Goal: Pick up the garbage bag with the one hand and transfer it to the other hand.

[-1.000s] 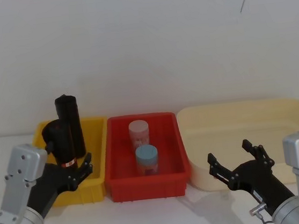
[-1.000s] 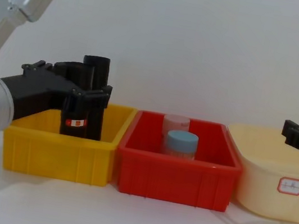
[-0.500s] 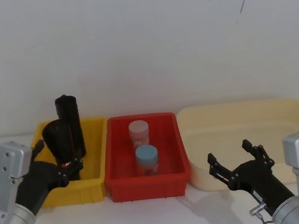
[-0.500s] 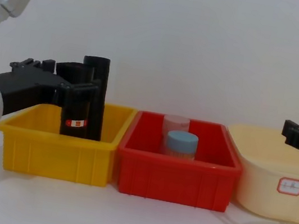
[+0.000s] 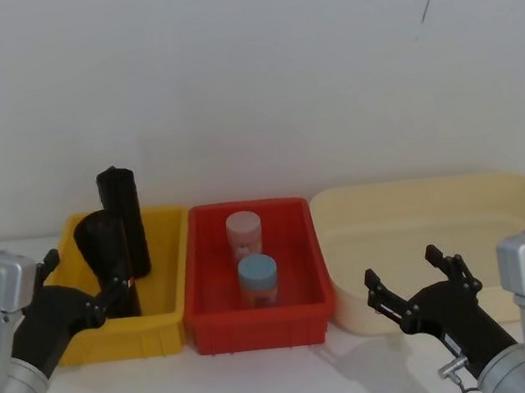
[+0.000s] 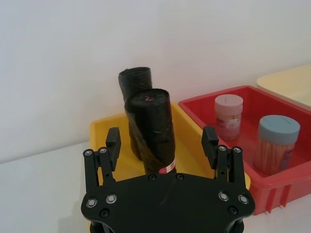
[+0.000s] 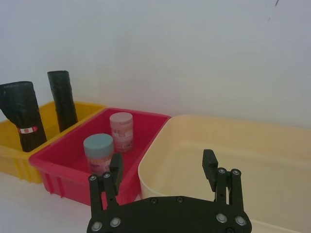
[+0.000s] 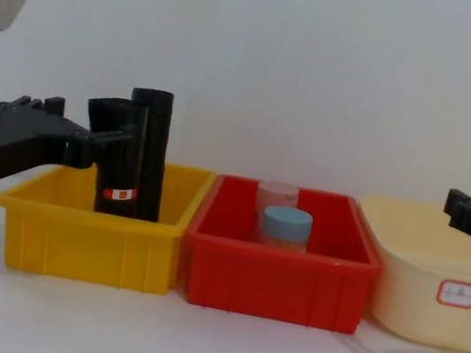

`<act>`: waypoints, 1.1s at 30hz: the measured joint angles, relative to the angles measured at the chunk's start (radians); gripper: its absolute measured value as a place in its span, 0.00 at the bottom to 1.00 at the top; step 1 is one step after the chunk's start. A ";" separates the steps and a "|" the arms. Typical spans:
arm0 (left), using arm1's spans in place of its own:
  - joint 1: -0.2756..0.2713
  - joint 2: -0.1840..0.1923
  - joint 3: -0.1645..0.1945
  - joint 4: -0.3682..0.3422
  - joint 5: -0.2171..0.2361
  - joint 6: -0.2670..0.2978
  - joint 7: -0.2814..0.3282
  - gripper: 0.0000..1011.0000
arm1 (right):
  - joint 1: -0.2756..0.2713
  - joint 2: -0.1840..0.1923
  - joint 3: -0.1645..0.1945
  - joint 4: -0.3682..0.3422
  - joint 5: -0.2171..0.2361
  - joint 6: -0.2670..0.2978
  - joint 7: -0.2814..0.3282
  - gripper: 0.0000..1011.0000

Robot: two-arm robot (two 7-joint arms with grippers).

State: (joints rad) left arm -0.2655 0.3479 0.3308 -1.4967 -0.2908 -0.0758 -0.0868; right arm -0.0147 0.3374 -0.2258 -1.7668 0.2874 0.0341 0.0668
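Garbage bag (image 8: 115, 175) stands upright in the yellow bin (image 8: 86, 242), ungrasped, because the left gripper (image 6: 161, 141), fingers wide, has drawn back from around it, so pickup must restart while the right gripper (image 5: 402, 268) waits wide-fingered near the cream tub (image 5: 414, 196).

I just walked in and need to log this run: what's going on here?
The left end effector is open at the yellow bin, facing the labelled garbage bag, which stands upright there beside a plain black roll, ungripped. The right end effector hovers open by the cream tub. No handover yet.
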 joint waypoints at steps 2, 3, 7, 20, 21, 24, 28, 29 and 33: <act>-0.002 -0.003 -0.003 0.007 0.000 0.000 0.000 0.99 | 0.000 0.000 0.000 0.000 0.000 0.000 0.000 0.99; -0.003 -0.004 -0.004 0.009 0.000 0.000 0.000 0.99 | 0.000 0.000 0.000 0.000 0.000 0.000 0.000 0.99; -0.011 -0.010 -0.009 0.024 0.000 -0.002 0.000 0.99 | 0.000 0.000 0.000 0.000 0.000 0.000 0.000 0.99; -0.069 -0.043 -0.011 0.109 0.000 -0.017 -0.027 0.99 | 0.000 0.000 0.000 0.000 0.000 0.000 0.000 0.99; -0.073 -0.045 -0.011 0.115 0.000 -0.018 -0.030 0.99 | 0.000 0.000 0.000 0.000 0.000 0.000 0.000 0.99; -0.091 -0.054 -0.009 0.141 0.000 -0.023 -0.040 0.99 | 0.000 0.000 0.000 0.000 0.000 0.000 0.000 0.99; -0.117 -0.067 -0.006 0.178 0.000 -0.031 -0.057 0.99 | 0.000 0.000 0.000 0.000 0.000 0.000 0.000 0.99; -0.127 -0.072 -0.005 0.195 -0.001 -0.034 -0.063 0.99 | 0.000 0.000 0.000 0.000 0.000 0.000 0.000 0.99; -0.154 -0.086 -0.004 0.237 -0.005 -0.043 -0.081 0.99 | 0.000 0.000 0.000 0.000 0.000 0.000 0.000 0.99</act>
State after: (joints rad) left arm -0.4197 0.2614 0.3270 -1.2598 -0.2959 -0.1191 -0.1681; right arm -0.0146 0.3374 -0.2258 -1.7668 0.2874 0.0341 0.0668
